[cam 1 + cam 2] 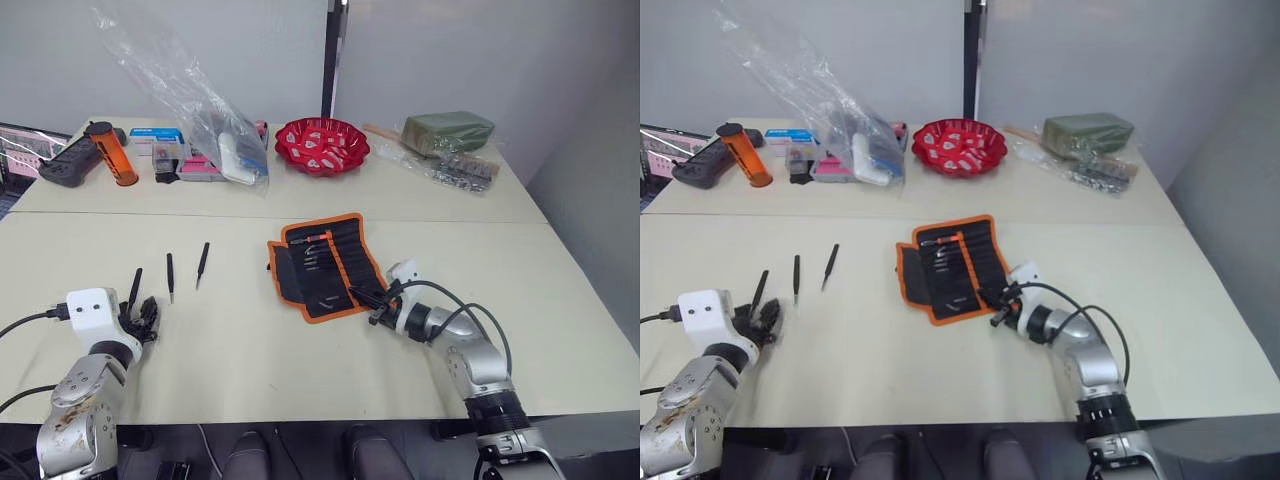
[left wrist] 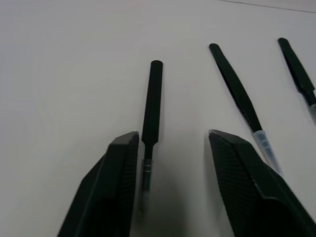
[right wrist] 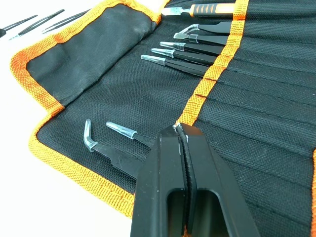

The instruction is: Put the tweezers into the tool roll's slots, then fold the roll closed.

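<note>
Cream table [image 1: 250, 360], open tool roll [image 1: 322, 265] holding several tweezers [image 3: 190, 52], left claw [image 2: 173, 163] wide, right claw [image 3: 180, 136] closed empty.

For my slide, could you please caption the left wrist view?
Open left claw straddling one slim black metal tweezer on the table.

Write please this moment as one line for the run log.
left gripper: open, around one of the tweezers on table | right gripper: shut, over tool roll | roll: unfolded, some tweezers slotted
</note>
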You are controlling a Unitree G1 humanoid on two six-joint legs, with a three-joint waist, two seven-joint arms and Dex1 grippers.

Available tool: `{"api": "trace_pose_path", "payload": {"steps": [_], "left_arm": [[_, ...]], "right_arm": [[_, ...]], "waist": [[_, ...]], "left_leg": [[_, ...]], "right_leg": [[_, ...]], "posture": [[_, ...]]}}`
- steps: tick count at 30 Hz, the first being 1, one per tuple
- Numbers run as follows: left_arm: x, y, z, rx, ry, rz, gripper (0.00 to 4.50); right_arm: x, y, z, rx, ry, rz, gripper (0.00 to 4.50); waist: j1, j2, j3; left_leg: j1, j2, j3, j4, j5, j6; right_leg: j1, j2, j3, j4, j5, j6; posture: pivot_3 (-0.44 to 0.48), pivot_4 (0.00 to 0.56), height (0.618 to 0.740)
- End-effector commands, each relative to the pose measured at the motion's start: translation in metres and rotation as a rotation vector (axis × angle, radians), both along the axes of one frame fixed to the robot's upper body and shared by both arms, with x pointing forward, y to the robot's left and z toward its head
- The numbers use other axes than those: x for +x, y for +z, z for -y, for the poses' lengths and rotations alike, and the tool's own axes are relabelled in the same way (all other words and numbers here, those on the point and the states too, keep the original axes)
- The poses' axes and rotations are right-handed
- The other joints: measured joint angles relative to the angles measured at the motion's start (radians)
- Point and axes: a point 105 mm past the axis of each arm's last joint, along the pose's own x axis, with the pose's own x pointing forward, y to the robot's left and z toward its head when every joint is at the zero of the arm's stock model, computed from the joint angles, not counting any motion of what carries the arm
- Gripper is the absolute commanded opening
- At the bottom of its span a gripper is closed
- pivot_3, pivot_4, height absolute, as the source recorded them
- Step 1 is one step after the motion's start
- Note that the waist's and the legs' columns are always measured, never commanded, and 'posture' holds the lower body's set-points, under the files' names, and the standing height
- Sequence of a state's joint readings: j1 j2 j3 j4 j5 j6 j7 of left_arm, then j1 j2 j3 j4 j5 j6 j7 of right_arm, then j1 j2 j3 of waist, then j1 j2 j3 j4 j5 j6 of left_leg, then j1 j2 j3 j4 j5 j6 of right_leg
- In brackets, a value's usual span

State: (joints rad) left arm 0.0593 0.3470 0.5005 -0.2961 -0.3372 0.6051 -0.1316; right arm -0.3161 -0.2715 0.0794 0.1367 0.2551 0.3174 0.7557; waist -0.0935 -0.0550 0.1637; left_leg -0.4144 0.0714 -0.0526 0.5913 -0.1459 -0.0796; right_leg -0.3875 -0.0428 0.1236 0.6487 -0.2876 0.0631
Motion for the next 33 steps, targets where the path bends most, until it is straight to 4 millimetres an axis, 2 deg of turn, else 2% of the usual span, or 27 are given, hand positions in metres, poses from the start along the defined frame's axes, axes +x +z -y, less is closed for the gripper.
{"api": "trace_pose_path", "payload": {"steps": [1,4,7,12,16,20,23,26,30,33], "left_arm": [[-0.006,-0.011,-0.004,-0.011,0.023,-0.061,0.97],[-0.006,-0.013,-0.005,-0.026,0.027,-0.061,0.05],[-0.006,-0.002,-0.015,-0.005,0.075,-0.002,0.05],[-0.008,0.046,-0.044,0.119,0.104,0.174,0.05],[-0.003,0.078,-0.044,0.18,0.036,0.262,0.05],[0.013,0.123,-0.01,0.267,-0.259,0.352,0.05],[0.027,0.147,0.034,0.304,-0.59,0.345,0.05],[0.031,0.149,0.075,0.329,-0.903,0.243,0.05],[0.039,0.154,0.11,0.358,-1.146,0.147,0.05],[0.048,0.143,0.133,0.434,-1.308,0.005,0.05]], "right_arm": [[-0.008,-0.018,-0.001,-0.043,0.015,-0.074,0.0],[-0.008,-0.018,-0.001,-0.044,0.015,-0.075,0.0],[-0.008,-0.019,-0.001,-0.053,0.013,-0.073,0.0],[-0.006,-0.017,-0.002,-0.056,0.013,-0.066,0.0],[-0.006,-0.017,-0.001,-0.058,0.014,-0.066,0.0],[-0.007,-0.017,0.0,-0.056,0.011,-0.066,0.0],[-0.008,-0.017,0.0,-0.058,0.007,-0.061,0.0],[-0.007,-0.017,-0.002,-0.054,-0.007,-0.047,0.0],[-0.007,-0.016,-0.003,-0.044,-0.034,-0.037,0.0],[-0.01,-0.018,-0.005,-0.042,-0.041,-0.041,0.0]], "waist": [[0.0,0.001,0.0],[0.002,0.003,-0.001],[0.002,0.004,-0.002],[-0.001,0.003,-0.001],[0.006,0.003,-0.001],[0.009,0.002,-0.001],[0.011,0.003,0.0],[0.009,0.004,0.001],[-0.001,0.007,0.002],[-0.003,0.007,0.003]], "left_leg": [[0.0,0.0,0.0,0.0,0.0,0.0],[0.0,0.0,0.0,0.0,0.0,0.0],[0.0,0.0,0.0,0.0,0.0,0.0],[0.0,0.0,0.0,0.0,0.0,0.0],[-0.001,0.0,0.0,0.0,0.0,0.0],[-0.001,0.0,-0.001,0.0,0.0,-0.001],[-0.001,0.0,0.0,0.0,0.0,-0.001],[-0.001,0.0,0.0,-0.001,0.0,-0.001],[-0.001,0.0,0.0,-0.002,0.0,-0.001],[-0.002,0.0,0.0,-0.002,0.004,0.006]], "right_leg": [[0.0,0.0,0.0,0.0,0.0,0.0],[0.0,0.0,0.0,0.0,0.0,0.0],[0.0,0.0,0.0,-0.001,0.0,0.0],[-0.001,0.0,0.0,0.0,-0.001,-0.001],[-0.001,0.0,0.0,-0.001,-0.003,-0.006],[-0.001,0.0,0.0,-0.001,-0.003,-0.006],[-0.001,0.0,0.0,-0.001,-0.003,-0.006],[-0.001,0.0,0.0,-0.002,-0.003,-0.006],[-0.002,0.0,0.0,-0.001,-0.003,-0.006],[-0.002,0.0,0.0,-0.001,-0.003,-0.005]], "posture": [[0.0,0.15,0.729],[0.0,0.15,0.729],[0.0,0.15,0.729],[0.0,0.15,0.729],[0.0,0.15,0.729],[0.0,0.15,0.729],[0.0,0.15,0.729],[0.0,0.15,0.729],[0.0,0.15,0.729],[0.0,0.15,0.729]]}}
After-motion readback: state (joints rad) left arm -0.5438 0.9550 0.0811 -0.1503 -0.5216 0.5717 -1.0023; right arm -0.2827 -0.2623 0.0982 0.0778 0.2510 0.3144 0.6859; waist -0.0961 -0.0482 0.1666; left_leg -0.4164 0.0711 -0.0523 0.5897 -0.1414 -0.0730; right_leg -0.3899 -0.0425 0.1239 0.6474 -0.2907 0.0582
